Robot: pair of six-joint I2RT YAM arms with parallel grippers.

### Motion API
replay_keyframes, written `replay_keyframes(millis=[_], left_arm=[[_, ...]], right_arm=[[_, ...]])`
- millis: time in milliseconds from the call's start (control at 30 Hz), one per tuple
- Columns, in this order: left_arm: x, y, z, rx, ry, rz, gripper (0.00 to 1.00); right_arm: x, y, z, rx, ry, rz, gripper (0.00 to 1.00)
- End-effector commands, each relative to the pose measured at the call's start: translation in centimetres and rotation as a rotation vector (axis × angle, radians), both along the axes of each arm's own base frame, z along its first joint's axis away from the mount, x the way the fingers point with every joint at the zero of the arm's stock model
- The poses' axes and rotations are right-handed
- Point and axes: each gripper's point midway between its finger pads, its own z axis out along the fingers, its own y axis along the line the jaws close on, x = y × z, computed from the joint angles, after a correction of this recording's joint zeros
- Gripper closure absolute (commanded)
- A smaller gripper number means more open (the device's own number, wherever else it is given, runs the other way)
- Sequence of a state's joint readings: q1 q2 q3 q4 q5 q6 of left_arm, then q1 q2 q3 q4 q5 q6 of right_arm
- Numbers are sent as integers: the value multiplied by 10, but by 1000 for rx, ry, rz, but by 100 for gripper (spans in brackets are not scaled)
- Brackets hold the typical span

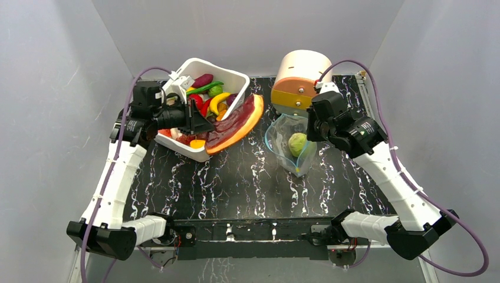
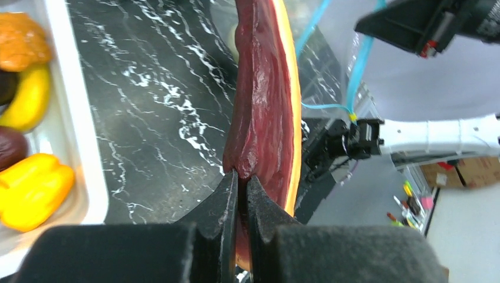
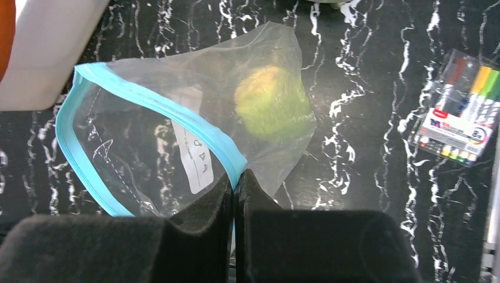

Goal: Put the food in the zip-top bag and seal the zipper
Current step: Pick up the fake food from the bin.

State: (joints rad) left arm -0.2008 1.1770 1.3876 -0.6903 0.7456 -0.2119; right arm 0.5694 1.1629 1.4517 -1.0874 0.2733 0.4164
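Seen from above, the left gripper [image 1: 197,122] was pinched shut on one end of a long dark-red toy meat slab with an orange rind [image 1: 239,122]. The slab reached out ahead of its fingers, over the rim of the white rectangular plastic bin [image 1: 239,78], toward the clear crinkly zip-top bag [image 1: 293,154]. Gripping it by the end probably let the free end lead into the mouth. The right gripper [image 1: 311,128], closed on the bag's rim, held the mouth raised and open just below itself, with a round green toy cabbage [image 1: 297,143] already inside. In the left wrist view the jaws almost met on the slab's thin edge, and the slab stood edgewise straight ahead. A yellow toy pepper [image 2: 32,191] lay in the bin off to the fingers' left. In the right wrist view the closed fingers clamped the thin blue-teal zipper strip [image 3: 150,97] right at their tips. The loop of the mouth spread ahead and to the left, the cabbage lay deeper beyond, and the seal was not yet pressed.
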Motion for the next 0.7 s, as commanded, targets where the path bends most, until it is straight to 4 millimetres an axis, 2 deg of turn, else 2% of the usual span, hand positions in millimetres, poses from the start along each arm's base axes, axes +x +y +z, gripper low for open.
replay_keyframes(millis=[0,133,367,667], left_arm=[[-35,-24,11,-64,-7,-182,100],[-61,-45,11,-122,43,-315,100],[-78,-58,-6,-106,112,-386,100],[-71,-65,-33,-32,198,-355,100]], right_arm=[[5,-16,22,-60,-93,-18,100],[6,-3,11,-7,-73,3,100],[10,5,0,33,-76,8,100],[6,20,1,103,-74,57,100]])
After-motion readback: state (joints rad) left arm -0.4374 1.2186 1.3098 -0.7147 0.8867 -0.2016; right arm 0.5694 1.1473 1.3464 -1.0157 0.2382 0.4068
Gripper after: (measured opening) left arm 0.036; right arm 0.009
